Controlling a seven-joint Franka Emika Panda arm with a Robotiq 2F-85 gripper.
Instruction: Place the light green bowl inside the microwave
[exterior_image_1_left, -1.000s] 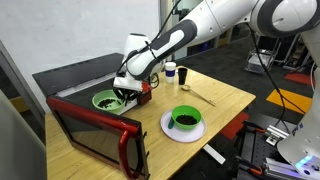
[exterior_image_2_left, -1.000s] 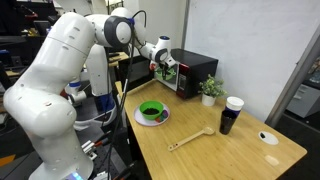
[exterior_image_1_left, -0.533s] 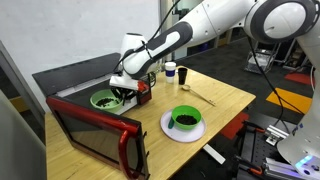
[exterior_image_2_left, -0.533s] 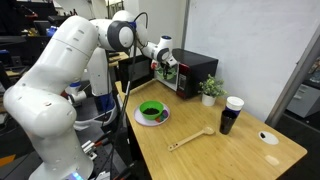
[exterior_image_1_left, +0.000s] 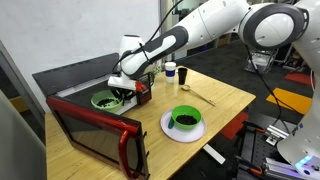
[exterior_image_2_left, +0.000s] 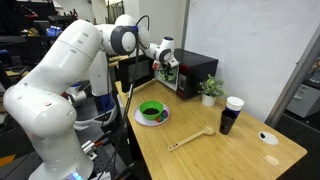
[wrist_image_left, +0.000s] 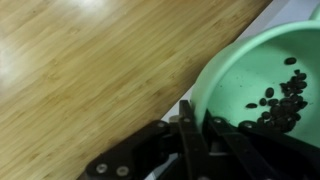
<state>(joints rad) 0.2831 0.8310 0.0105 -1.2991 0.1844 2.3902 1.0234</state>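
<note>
Pinching light green bowl (wrist_image_left: 255, 55) by rim between jaws; could tilt, spilling dark bits (wrist_image_left: 285, 92), or clip microwave (exterior_image_2_left: 198, 70) doorway.

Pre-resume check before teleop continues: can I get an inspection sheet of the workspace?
surface: wooden table, bare wood between items.
job's things: light green bowl, dark bits inside, at the mouth of the microwave, door open; cannot tell if fully inside.
clutter: darker green bowl on white plate; wooden spoon; black cup; potted plant.
grippers: gripper shut on the light green bowl's rim.
cables: dark leads off the table.
surroundings: white wall.
</note>
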